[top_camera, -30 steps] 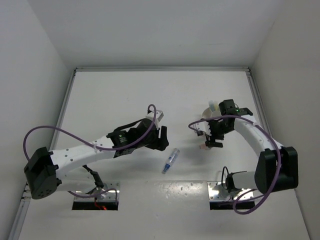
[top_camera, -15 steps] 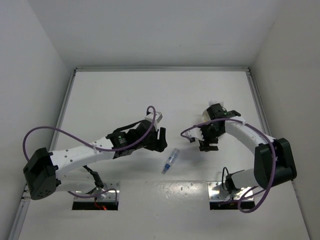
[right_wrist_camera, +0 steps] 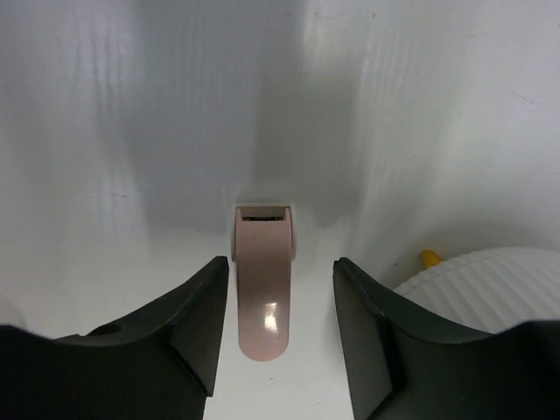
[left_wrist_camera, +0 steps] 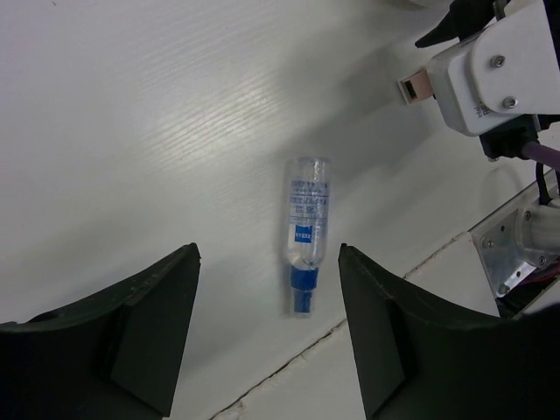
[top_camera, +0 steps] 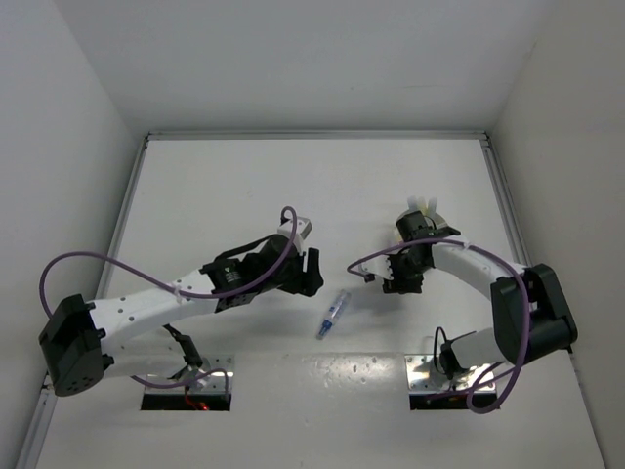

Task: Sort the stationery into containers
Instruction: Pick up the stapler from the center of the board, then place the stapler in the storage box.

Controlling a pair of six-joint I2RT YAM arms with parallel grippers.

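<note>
A pink eraser-like block (right_wrist_camera: 262, 284) lies flat on the table between the fingers of my right gripper (right_wrist_camera: 278, 341). The jaws stand on either side of it, open, with a small gap on each side. The white ribbed bowl (right_wrist_camera: 490, 284) sits just right of that gripper, with a yellow tip (right_wrist_camera: 429, 258) at its rim. In the top view the right arm covers most of the bowl (top_camera: 422, 209). A clear pen with a blue cap (left_wrist_camera: 304, 234) lies ahead of my left gripper (left_wrist_camera: 267, 341), which is open and holds nothing. The top view shows the pen (top_camera: 333, 315) between the two arms.
Two square metal plates (top_camera: 190, 381) (top_camera: 437, 374) lie at the near edge by the arm bases. White walls close the table on the left, back and right. In the left wrist view the right gripper (left_wrist_camera: 490, 70) stands close beyond the pen.
My right gripper has moved down over the pink block, and its jaws have narrowed around it. The left arm shifted only slightly.
</note>
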